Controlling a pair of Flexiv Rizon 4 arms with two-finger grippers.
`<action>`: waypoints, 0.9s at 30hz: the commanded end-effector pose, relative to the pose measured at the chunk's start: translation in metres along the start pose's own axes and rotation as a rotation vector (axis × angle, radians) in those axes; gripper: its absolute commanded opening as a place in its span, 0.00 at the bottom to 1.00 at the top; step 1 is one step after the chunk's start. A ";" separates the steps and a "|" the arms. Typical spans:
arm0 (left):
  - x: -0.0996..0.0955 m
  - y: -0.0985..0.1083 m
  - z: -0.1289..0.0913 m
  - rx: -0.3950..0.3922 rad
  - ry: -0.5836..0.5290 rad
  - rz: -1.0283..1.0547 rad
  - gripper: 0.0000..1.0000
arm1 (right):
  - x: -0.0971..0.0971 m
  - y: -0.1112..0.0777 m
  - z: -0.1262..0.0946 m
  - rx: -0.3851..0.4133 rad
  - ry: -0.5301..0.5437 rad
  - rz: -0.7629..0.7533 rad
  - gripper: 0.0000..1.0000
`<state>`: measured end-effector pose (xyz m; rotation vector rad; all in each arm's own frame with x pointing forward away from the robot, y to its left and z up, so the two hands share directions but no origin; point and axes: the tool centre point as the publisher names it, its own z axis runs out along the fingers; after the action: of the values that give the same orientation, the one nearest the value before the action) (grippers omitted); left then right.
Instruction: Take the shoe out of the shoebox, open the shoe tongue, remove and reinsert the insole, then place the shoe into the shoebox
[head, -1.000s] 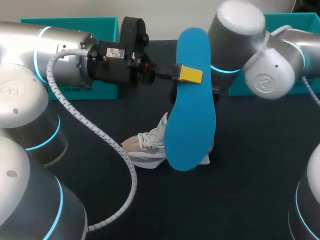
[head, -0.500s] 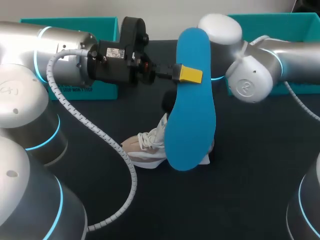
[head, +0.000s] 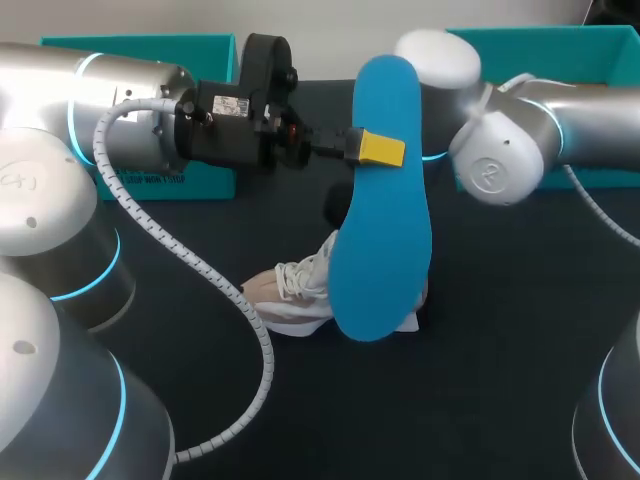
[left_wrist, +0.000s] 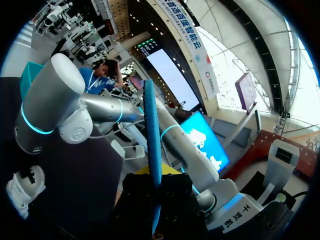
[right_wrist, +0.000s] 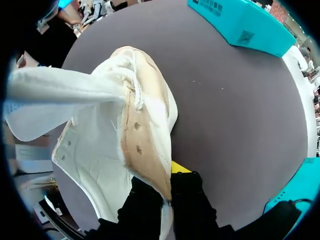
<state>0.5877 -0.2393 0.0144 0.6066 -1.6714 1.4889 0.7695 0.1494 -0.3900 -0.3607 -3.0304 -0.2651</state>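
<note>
Since the white shoe (head: 290, 300) lies on the dark bench (head: 500, 380), out of its box, and the blue insole (head: 385, 230) hangs in the air high above it, the early steps look done; reinserting the insole and boxing the shoe are left. The left arm (head: 130, 110) reaches in level from the left, its jaws clenched on the insole's far part, holding it flat. The right arm (head: 520, 150) bends in from the far right behind the insole, and its wrist view shows its jaws pinching the shoe's collar (right_wrist: 147, 160). Farthest back stand a teal shoebox half (head: 140, 45) at the left and a second teal half (head: 590, 45) at the right.
</note>
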 end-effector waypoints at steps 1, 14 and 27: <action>-0.001 0.002 0.001 0.002 -0.001 0.000 0.00 | 0.002 -0.009 -0.018 -0.009 0.016 0.078 0.00; -0.001 0.002 0.001 0.002 -0.001 0.000 0.00 | 0.022 -0.004 -0.042 -0.154 0.025 0.660 0.00; -0.001 0.002 0.001 0.002 -0.001 0.000 0.00 | 0.031 -0.004 -0.044 -0.191 -0.010 0.836 0.00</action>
<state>0.5877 -0.2393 0.0144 0.6066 -1.6714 1.4889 0.7478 0.1469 -0.3460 -1.5282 -2.5590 -0.4221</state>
